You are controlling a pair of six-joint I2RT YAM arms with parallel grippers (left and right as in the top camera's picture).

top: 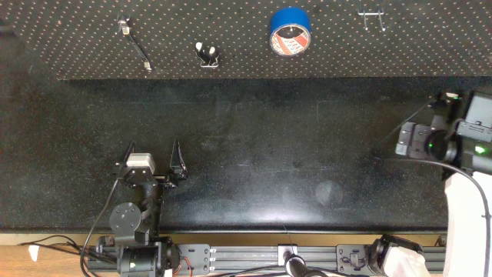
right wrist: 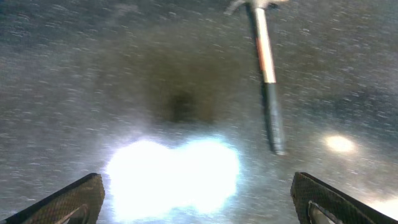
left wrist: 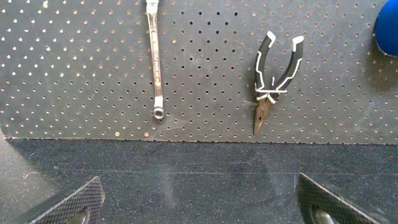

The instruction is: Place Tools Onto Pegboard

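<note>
Left tool [left wrist: 205, 214] spread, empty, facing pegboard [left wrist: 62, 74] holding wrench [left wrist: 155, 62] and pliers [left wrist: 270, 81]; tape [left wrist: 388, 26] cut off. Right tool [right wrist: 199, 214] spread over blurred hammer [right wrist: 266, 68] on bench [right wrist: 93, 74], head cropped.

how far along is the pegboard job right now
Done: the wrench, pliers and blue tape hang on the pegboard. In hand: nothing; both grippers are open, the left gripper facing the board, the right gripper above a hammer lying on the table. Left: pick up that hammer and hang it, likely on the bare hook at the board's right end.
</note>
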